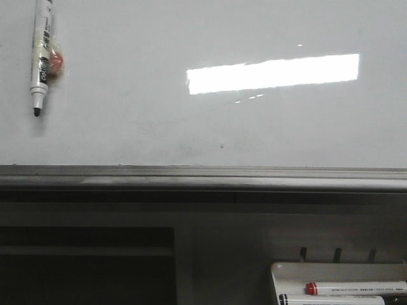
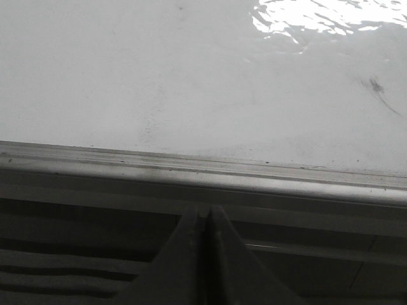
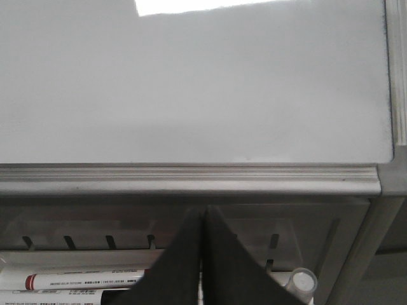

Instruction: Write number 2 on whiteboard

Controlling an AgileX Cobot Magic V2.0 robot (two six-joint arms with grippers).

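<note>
The whiteboard (image 1: 191, 127) fills the front view, glossy white with faint smudges, a bright rectangular reflection and a grey bottom rail (image 1: 203, 178). No number 2 shows on it. A white marker with a black tip (image 1: 41, 54) hangs tip down at the board's upper left, beside a small red thing. My left gripper (image 2: 203, 213) is shut and empty, just below the rail; the board (image 2: 191, 82) is above it. My right gripper (image 3: 203, 213) is shut and empty below the rail, over the marker tray; the board (image 3: 191, 89) is above. Neither gripper shows in the front view.
A small white marker tray (image 1: 283, 270) hangs below the rail at the lower right, holding a red-capped marker (image 1: 356, 288) and another below it. The tray's markers (image 3: 82, 279) and a clear cap (image 3: 303, 279) show in the right wrist view. The board's right frame edge (image 3: 397, 82) stands near.
</note>
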